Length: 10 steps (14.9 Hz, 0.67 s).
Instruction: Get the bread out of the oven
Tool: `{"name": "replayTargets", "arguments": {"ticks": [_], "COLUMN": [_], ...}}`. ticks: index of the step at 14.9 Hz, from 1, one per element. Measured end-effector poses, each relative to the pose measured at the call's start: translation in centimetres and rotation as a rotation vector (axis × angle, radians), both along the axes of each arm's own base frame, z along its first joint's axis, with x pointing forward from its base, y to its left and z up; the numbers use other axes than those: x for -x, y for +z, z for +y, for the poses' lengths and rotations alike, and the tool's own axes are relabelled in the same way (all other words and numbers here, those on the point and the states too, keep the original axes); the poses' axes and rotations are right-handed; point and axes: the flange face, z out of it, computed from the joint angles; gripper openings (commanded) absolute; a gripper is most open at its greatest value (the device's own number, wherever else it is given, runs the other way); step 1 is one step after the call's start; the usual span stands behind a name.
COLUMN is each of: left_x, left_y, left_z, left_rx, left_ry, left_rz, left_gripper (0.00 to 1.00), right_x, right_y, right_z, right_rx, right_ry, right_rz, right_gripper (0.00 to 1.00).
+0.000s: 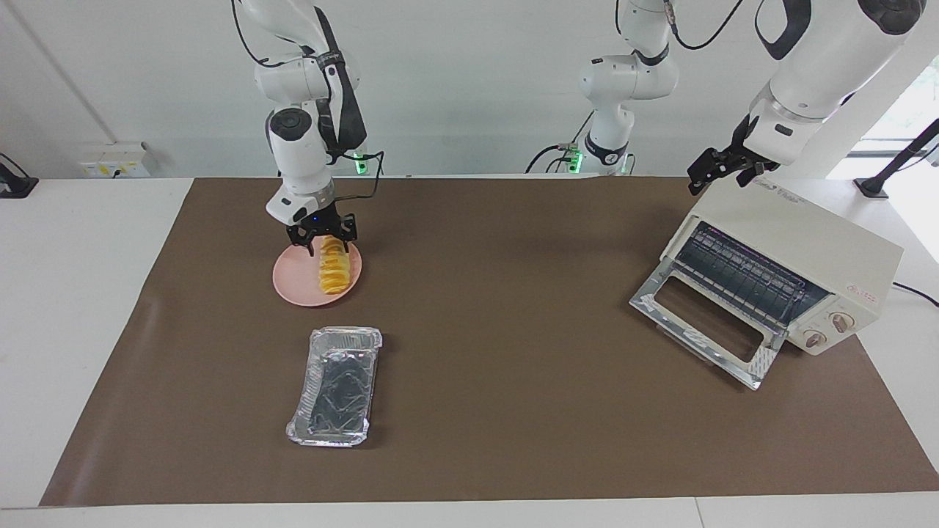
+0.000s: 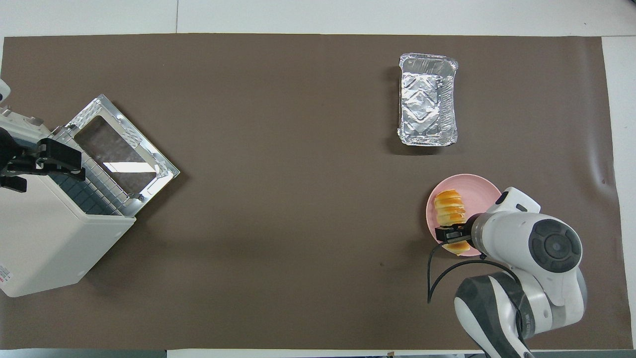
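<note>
While the bread lies on the pink plate, my right claw is opening at it. My left claw waits over the oven; it is open.

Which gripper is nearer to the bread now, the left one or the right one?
The right. The right gripper is down at the bread on the pink plate; the left gripper hangs over the oven, at the table's other end.

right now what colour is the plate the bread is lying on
Pale pink. The plate under the golden-yellow bread shows best in the overhead view.
</note>
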Motion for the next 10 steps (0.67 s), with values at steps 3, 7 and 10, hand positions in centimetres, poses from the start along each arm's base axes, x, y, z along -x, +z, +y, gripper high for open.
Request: {"name": "replayTargets", "arguments": {"ticks": [3,7,10], "left_x": [0.0,0.0,0.0], "left_y": [0.0,0.0,0.0], "left_z": [0.0,0.0,0.0], "left_rx": [0.0,0.0,0.0], "left_ry": [0.0,0.0,0.0], "left_rz": [0.0,0.0,0.0], "left_gripper": [1.0,1.0,1.0], "right_x": [-2.3,-8.1,-10.5], "right_y": [3.7,11.7,14.7], "right_z": [0.0,-2.8,-5.9], "right_rx": [0.01,0.012,-0.049], "right_ry": [-0.014,0.005,0.007], "right_rz": [0.024,-0.021,-0.005], "right_gripper": [1.0,1.0,1.0]}}
